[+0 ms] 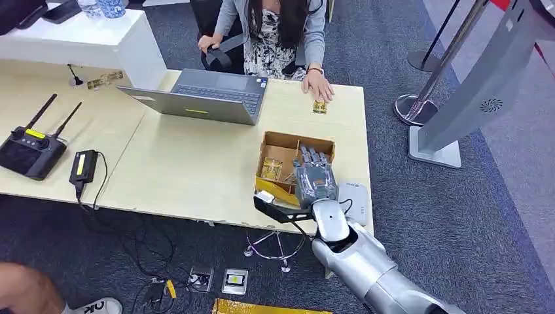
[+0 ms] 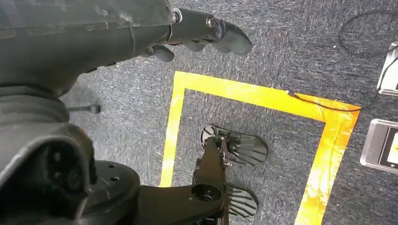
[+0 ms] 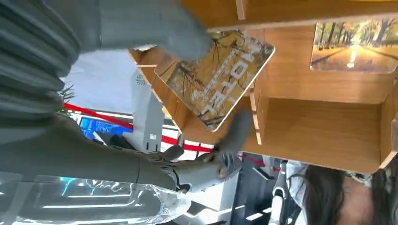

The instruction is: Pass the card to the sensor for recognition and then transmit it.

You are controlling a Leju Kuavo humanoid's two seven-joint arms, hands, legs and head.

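My right hand [image 1: 314, 180] reaches down into the front of a partitioned wooden box [image 1: 286, 140] near the table's right end. In the right wrist view a card [image 3: 218, 75] printed with autumn trees and the word HOTEL sits tilted, pinched between the grey thumb [image 3: 159, 30] and a finger [image 3: 237, 131]. Another card [image 3: 354, 44] lies flat in a neighbouring compartment. A grey-white sensor pad [image 1: 357, 196] lies on the table just right of the hand. My left hand [image 2: 206, 30] hangs over the carpet, holding nothing.
A person sits behind the table, one hand [image 1: 319, 87] beside a loose card [image 1: 319, 107]. A laptop [image 1: 209, 97], a remote controller [image 1: 29, 150] and a black charger [image 1: 84, 167] lie to the left. A stanchion base [image 1: 413, 108] and a grey pedestal [image 1: 458, 111] stand to the right.
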